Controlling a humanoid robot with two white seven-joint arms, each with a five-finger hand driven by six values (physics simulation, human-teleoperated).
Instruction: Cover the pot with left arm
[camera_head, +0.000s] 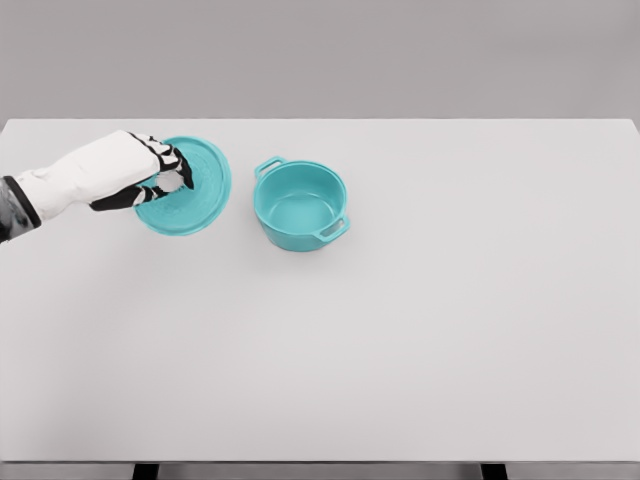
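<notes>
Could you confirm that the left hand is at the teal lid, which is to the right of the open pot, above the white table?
Not quite: in the head view the lid is to the left of the open pot, not the right. The rest holds: the left hand is at the teal lid, above the white table.

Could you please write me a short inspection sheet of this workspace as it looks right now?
Surface: white table, flat; its bare areas look clean.
Job's things: teal pot upright, uncovered, nothing visible inside; teal lid is to its left, apart from it.
Clutter: nothing seen.
Grippers: left hand over the lid's centre, fingers curled there; it grips the lid. Right hand not in view.
Cables: nothing seen.
Surroundings: plain grey wall behind; dark table legs at the bottom edge.
</notes>
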